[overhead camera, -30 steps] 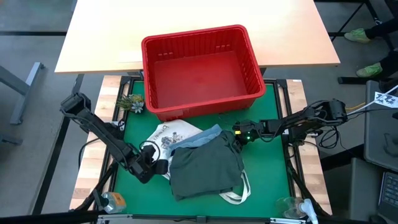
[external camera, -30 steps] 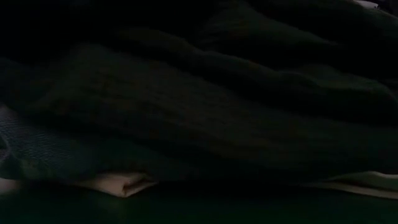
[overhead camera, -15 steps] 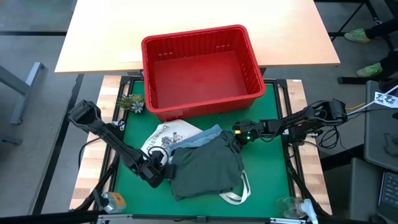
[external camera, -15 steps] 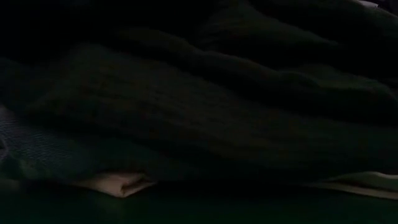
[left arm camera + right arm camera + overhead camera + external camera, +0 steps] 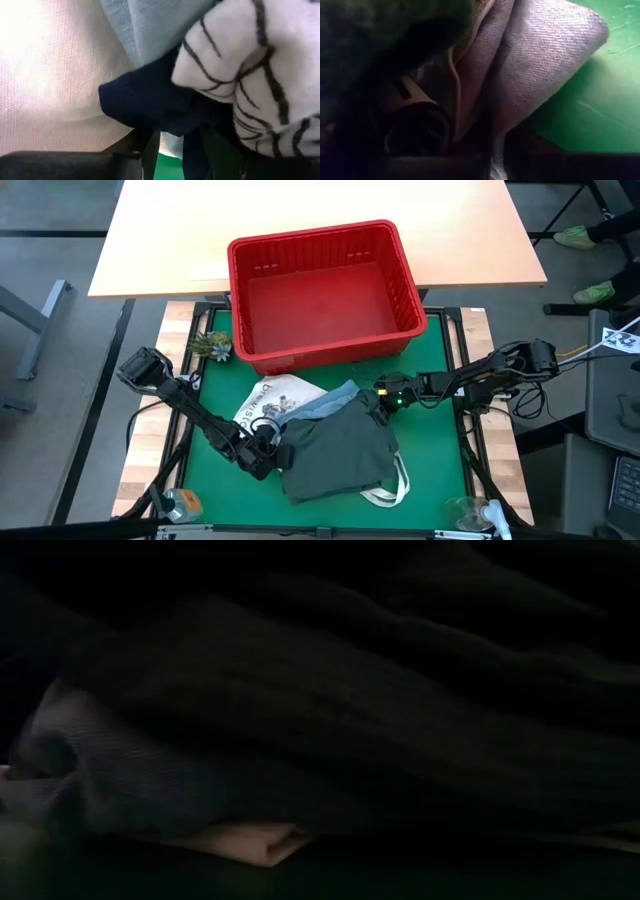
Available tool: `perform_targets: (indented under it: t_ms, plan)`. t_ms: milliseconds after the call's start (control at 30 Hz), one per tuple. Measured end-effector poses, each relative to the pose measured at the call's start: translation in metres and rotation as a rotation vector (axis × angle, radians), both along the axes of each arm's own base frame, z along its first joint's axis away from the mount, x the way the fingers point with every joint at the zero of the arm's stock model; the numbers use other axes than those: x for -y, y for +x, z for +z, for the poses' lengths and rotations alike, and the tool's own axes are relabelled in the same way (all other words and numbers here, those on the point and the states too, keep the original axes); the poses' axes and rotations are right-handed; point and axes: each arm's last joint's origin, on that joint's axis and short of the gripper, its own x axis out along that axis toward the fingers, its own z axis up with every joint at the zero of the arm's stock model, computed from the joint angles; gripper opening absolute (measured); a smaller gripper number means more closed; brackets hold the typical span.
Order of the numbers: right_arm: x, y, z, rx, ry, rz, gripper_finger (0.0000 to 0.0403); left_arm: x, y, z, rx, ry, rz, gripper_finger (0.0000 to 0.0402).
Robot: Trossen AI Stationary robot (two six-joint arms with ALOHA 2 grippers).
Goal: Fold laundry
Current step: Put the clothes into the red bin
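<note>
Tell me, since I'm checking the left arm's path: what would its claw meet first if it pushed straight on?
Probably the dark olive garment: the left claw already presses into the pile's edge, with navy fabric bunched right before it.

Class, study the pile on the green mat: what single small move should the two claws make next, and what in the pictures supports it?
Probably push the part-open left claw further into the olive garment and close it there, while the right claw keeps still. The left claw is at its left edge among navy and printed cloth, the right claw is shut on cloth at its upper right corner, and the garment lies crumpled over the tote bag.
</note>
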Motion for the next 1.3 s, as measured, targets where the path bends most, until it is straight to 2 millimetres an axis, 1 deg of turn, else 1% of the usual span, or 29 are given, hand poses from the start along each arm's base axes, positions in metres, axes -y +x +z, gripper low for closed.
perform_targets:
  t_ms: [400,500,733,900,1033,1100,1167,1300]
  plan:
    - [0.0,0.0,0.0,0.0,0.003,0.002,0.0028,-0.002,0.008,0.004,0.071,-0.028,0.027,0.0137]
    - [0.0,0.0,0.0,0.001,0.003,0.002,0.0028,-0.002,0.009,0.006,0.101,-0.017,0.045,0.0137]
    - [0.0,0.0,0.0,0.001,0.003,0.002,0.0028,-0.009,0.012,0.005,0.092,0.033,0.022,0.0137]
    - [0.0,0.0,0.001,0.0,0.034,-0.008,0.0028,-0.013,0.017,-0.002,0.074,0.04,0.022,0.0137]
    - [-0.001,0.002,0.002,0.007,0.071,-0.011,0.0028,-0.012,0.023,-0.011,0.083,0.019,0.02,0.0136]
    - [-0.002,0.003,0.003,0.005,0.089,-0.002,0.0025,-0.01,0.025,-0.012,0.098,0.006,0.016,0.0128]
    - [-0.002,0.005,0.005,0.004,0.123,-0.005,0.0016,-0.01,0.025,-0.012,0.104,0.001,0.014,0.011]
    - [-0.003,0.01,0.01,0.005,0.189,-0.017,0.0008,-0.007,0.026,-0.01,0.123,-0.012,-0.014,0.0054]
